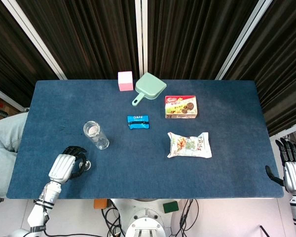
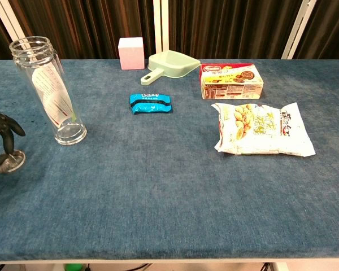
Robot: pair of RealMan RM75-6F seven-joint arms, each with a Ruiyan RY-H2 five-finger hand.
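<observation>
My left hand (image 1: pixel 64 168) hovers over the table's near left corner and pinches a small round metal lid (image 2: pixel 10 161) between thumb and finger. The lid (image 1: pixel 86 166) shows just right of the fingers in the head view. A clear, uncapped glass bottle (image 1: pixel 95 135) (image 2: pixel 50 90) stands upright just beyond the hand. My right hand (image 1: pixel 292 170) hangs off the table's right edge with its fingers spread and nothing in it.
A pink box (image 1: pixel 125 81) and a green scoop (image 1: pixel 149 87) sit at the back. A blue packet (image 1: pixel 138 121) lies mid-table, with a cookie box (image 1: pixel 180 106) and a snack bag (image 1: pixel 189 145) to its right. The blue table (image 1: pixel 227 168) ends close to both hands.
</observation>
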